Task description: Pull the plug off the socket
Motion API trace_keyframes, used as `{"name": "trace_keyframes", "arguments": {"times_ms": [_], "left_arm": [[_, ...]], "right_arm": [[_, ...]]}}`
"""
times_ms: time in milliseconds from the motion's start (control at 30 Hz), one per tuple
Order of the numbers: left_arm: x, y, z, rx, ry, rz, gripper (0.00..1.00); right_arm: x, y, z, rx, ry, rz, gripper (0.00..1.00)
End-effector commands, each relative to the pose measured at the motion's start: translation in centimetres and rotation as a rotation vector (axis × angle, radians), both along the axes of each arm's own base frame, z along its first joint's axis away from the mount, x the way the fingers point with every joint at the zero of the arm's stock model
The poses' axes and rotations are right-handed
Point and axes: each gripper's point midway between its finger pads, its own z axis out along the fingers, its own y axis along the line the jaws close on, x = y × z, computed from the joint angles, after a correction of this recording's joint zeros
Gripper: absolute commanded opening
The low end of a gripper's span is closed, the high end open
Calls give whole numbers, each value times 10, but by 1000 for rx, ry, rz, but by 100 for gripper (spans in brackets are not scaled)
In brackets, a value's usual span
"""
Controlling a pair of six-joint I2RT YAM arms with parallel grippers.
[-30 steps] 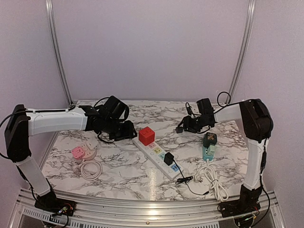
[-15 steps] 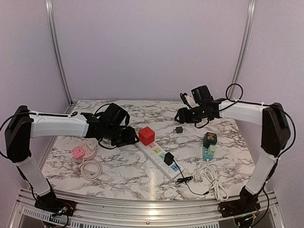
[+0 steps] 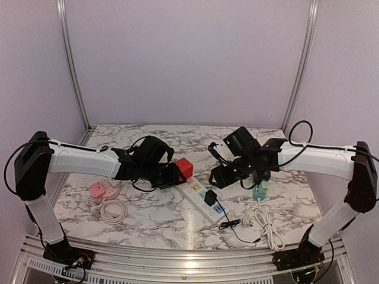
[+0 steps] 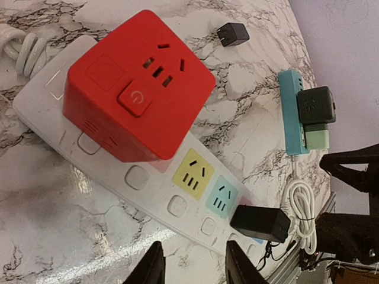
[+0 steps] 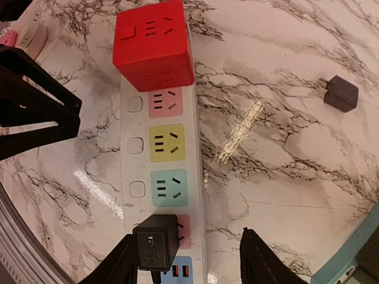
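Two robot arms meet over a white power strip (image 5: 135,148) lying on a marble table (image 3: 148,216). Your right gripper (image 5: 190,261) hangs over one end of the strip, its fingers apart and holding nothing. The black plug (image 5: 156,241) is seated in the strip directly beneath that gripper. It sits close to one finger, not centred in the gap.

Your left gripper (image 4: 192,269) hovers at the strip's other end, with the red cube adapter (image 4: 139,83) just ahead of its tips. Its fingers are also apart and empty. Those tips do not touch the strip.

- **Off-centre grip:** If you lower the right fingers without centring them and then close them, one pad will likely meet the plug first. That could push it sideways or catch only a corner, and the grip may slip.
- **Loose strip:** Nothing visibly fastens the strip to the table. Unless the left gripper presses it down, pulling will probably lift or drag the whole strip with the plug still seated.
- **Cord:** The plug's thin black cord (image 3: 232,223) trails beside the right gripper and could snag a finger.
- **Crowding:** The two grippers are near each other, so a sudden release could knock them together or tip the cube.
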Motion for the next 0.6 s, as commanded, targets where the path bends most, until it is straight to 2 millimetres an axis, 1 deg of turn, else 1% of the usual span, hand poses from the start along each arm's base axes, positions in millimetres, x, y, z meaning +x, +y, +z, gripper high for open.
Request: {"name": "trace_keyframes", "arguments": {"times_ms": [0, 33, 200, 333, 400, 433, 567], "left_arm": [[4, -27, -3, -54, 20, -25, 32], [5, -32, -4, -57, 23, -28, 30], [7, -54, -13, -66, 47, -45, 19], [6, -65, -27, -47, 79, -52, 12], [5, -68, -34, -33, 88, -48, 9], [1, -65, -41, -6, 105, -45, 8], [-1, -62, -53, 27, 124, -34, 5]], "right_arm": [[-17, 2, 1, -38, -30, 14, 56], [-19, 3, -1, -40, -31, 16, 56], [-17, 2, -9, -53, -43, 9, 56], [-21, 8, -13, -38, -32, 45, 56], [-23, 9, -17, -38, -23, 56, 57], [-23, 10, -18, -38, -22, 60, 57], [-24, 16, -18, -36, -24, 72, 60]]}}
